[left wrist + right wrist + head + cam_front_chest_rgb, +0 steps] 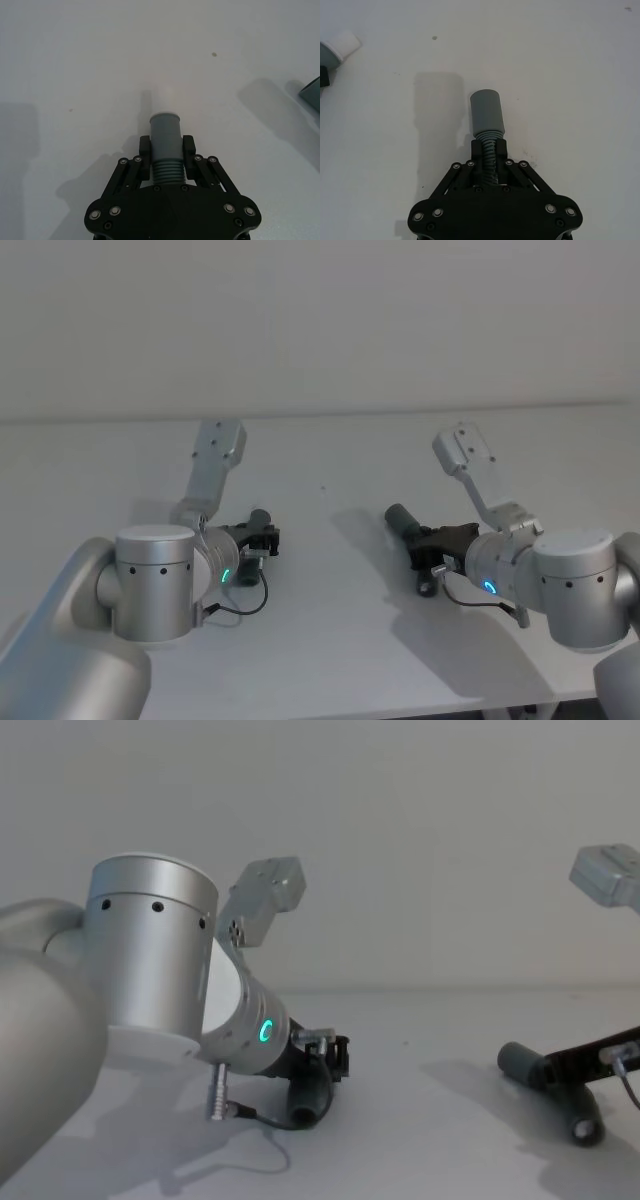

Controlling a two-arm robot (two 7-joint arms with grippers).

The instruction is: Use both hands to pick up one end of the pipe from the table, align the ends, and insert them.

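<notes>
Left wrist view shows left hand (166, 148) clamped on the white-tipped pipe (165, 127); right hand (489, 150) clamps the collared pipe (486, 112). Aligning and inserting remain.

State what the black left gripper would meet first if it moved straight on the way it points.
Likely nothing but the matte white table: bare surface lies ahead of the left gripper and its dark grey ribbed pipe piece. The other grey pipe piece sits off that line; depth is unclear.
</notes>
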